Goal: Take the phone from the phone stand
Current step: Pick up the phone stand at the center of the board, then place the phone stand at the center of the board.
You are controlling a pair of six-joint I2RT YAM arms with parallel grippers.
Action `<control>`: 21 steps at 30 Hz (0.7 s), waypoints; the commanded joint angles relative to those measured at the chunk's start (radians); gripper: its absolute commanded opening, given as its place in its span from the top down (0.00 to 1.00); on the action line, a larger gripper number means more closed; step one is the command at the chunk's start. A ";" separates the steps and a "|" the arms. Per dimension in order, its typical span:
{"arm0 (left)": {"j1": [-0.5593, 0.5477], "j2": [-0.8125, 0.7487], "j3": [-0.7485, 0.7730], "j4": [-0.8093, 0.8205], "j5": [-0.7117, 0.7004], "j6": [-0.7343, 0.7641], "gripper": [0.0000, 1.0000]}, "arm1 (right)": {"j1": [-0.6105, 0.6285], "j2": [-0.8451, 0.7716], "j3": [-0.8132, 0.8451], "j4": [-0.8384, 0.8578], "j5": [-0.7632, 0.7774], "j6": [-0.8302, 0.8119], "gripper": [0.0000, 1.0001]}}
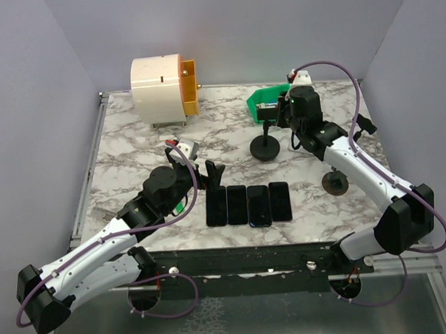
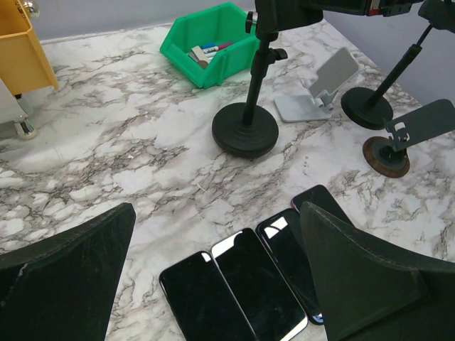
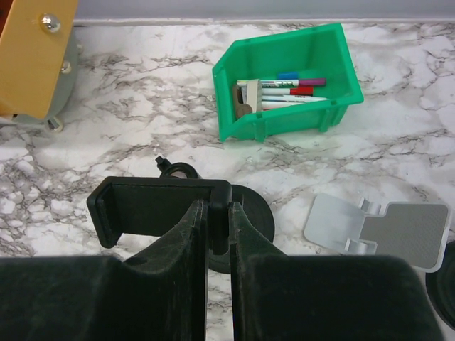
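Several black phones [image 1: 247,204] lie flat in a row on the marble table, also shown in the left wrist view [image 2: 242,284]. The black pole phone stand [image 1: 265,147] stands mid-table on its round base [image 2: 245,131]. Its clamp [image 3: 153,209] holds no phone. My right gripper [image 3: 217,206] is shut on the right end of that clamp, seen from above [image 1: 278,116]. My left gripper [image 1: 206,174] is open and empty, high above the table.
A green bin [image 1: 268,102] of markers sits behind the stand. A white and yellow device [image 1: 164,88] stands at the back left. A silver folding stand [image 3: 384,231], a brown-based stand [image 1: 335,180] and another black stand [image 2: 370,106] stand at the right.
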 commanded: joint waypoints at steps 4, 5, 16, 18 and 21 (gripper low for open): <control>0.006 -0.009 0.015 0.008 0.018 0.003 0.01 | -0.040 0.024 0.041 0.127 0.036 0.023 1.00; 0.005 -0.008 0.016 0.008 0.018 0.002 0.01 | -0.045 0.026 0.042 0.129 0.038 0.026 1.00; 0.006 0.000 0.016 0.008 0.019 0.003 0.01 | -0.082 0.018 0.035 0.142 0.047 0.024 1.00; 0.006 0.003 0.016 0.007 0.020 0.003 0.01 | -0.083 0.015 0.034 0.142 0.052 0.024 1.00; 0.006 0.003 0.017 0.007 0.021 0.003 0.01 | -0.084 0.008 0.024 0.144 0.065 0.021 1.00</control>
